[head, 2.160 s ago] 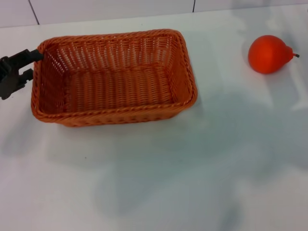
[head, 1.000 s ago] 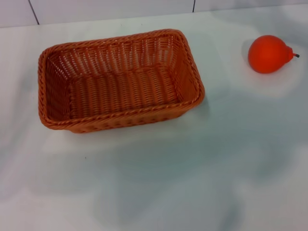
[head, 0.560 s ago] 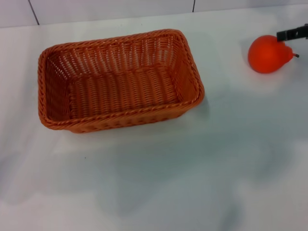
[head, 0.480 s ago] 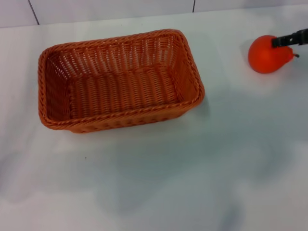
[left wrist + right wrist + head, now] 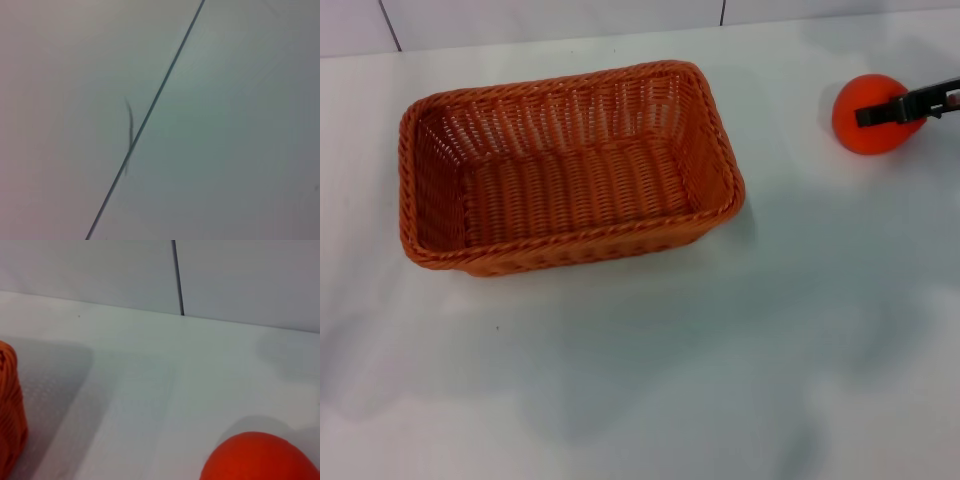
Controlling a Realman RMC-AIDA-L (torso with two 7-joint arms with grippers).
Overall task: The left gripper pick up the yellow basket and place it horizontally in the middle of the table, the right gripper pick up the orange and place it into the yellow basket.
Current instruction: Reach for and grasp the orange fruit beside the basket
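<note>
I see the orange [image 5: 868,116] on the desk [image 5: 740,340] at about 2 o'clock, well apart from the orange-brown basket [image 5: 565,165] at 10 o'clock. The right gripper [image 5: 890,107] reaches in from 3 o'clock, one black finger crossing the fruit; I cannot tell how wide its jaws stand. My left gripper is out of sight, so the right arm is nearer.

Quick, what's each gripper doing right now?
Left gripper: not in view.
Right gripper: over the small round orange-red fruit; open or shut cannot be told.

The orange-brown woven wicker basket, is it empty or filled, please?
Empty: the orange-brown woven wicker basket shows only bare weave, and the small round orange fruit sits on the table outside it.
</note>
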